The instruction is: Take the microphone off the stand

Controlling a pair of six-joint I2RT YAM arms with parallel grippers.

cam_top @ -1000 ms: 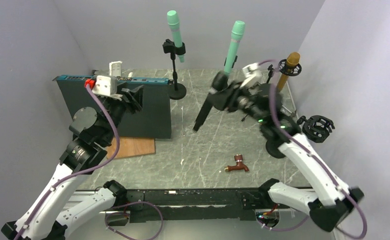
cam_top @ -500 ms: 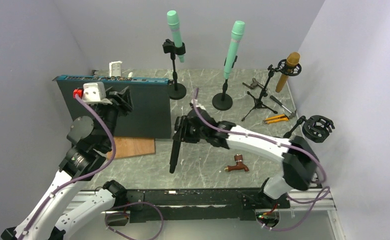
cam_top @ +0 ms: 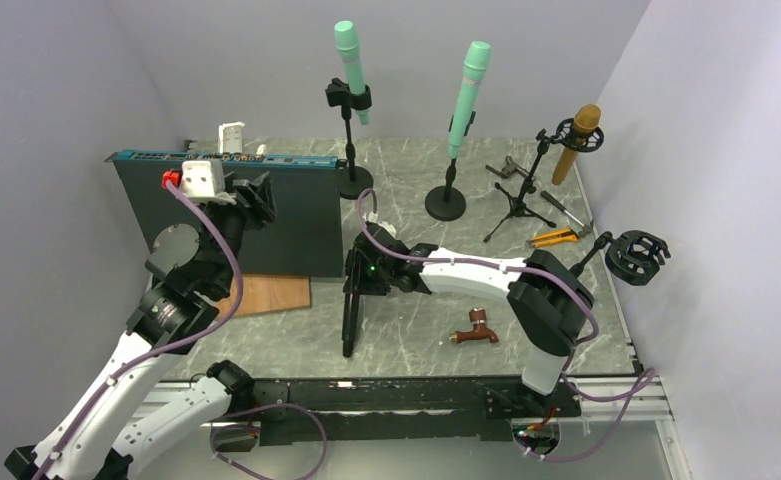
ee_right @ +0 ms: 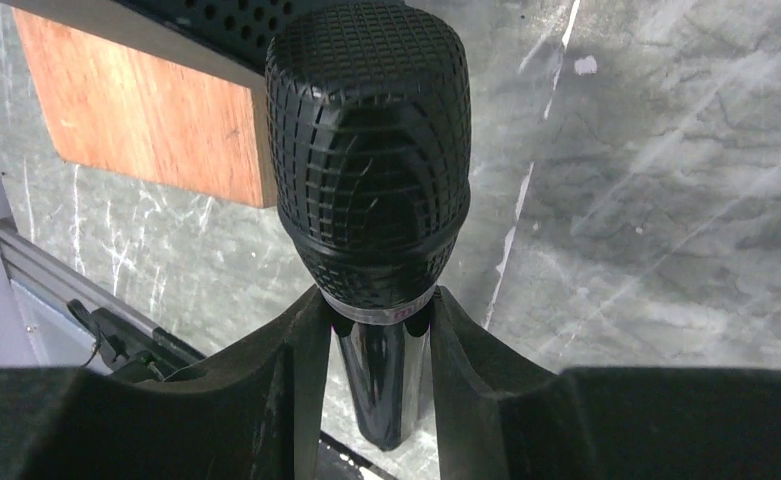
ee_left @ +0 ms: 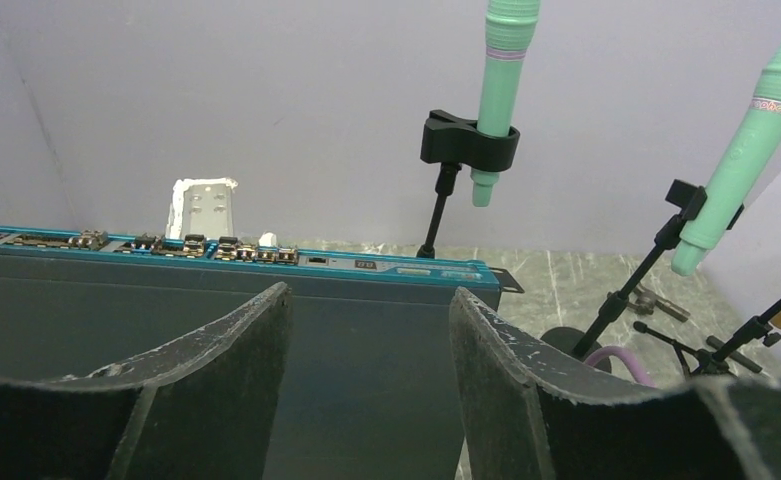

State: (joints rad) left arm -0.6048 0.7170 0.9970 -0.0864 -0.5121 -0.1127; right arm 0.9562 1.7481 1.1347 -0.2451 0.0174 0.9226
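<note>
Nearest the arm bases, the right end effector [cam_top: 359, 275] reaches across to the left and is clamped on the black mic [cam_top: 349, 310]. In the right wrist view its fingers [ee_right: 306, 350] pinch the neck just under the mesh head [ee_right: 366, 150], and the handle points down toward the bench [cam_top: 416, 345]. Whether the mic touches the bench cannot be told. It is well apart from every stand.

A brown tap [cam_top: 476, 328] lies on the bench to the right of the mic, on the near side of the right arm. On the mic's other side a wooden board [cam_top: 271, 295] lies flat, partly under a tall dark box [cam_top: 301, 225] with a teal top edge, which stands just beside the mic.

The left end effector [cam_top: 254, 195] hangs over the box's top edge with its fingers [ee_left: 256, 330] parted and nothing between them.

Farther right, by the wall, the shock-mount stand [cam_top: 634, 255] has an empty ring. Orange-handled pliers [cam_top: 551, 237] lie near it, beside a tripod [cam_top: 521, 200] that carries a gold mic [cam_top: 578, 140].

Farthest back, two green mics stand clipped upright on round-based stands: one [cam_top: 469, 90] at centre, the other [cam_top: 348, 55] behind the box's right end. A white bracket [cam_top: 231, 135] sits behind the box.
</note>
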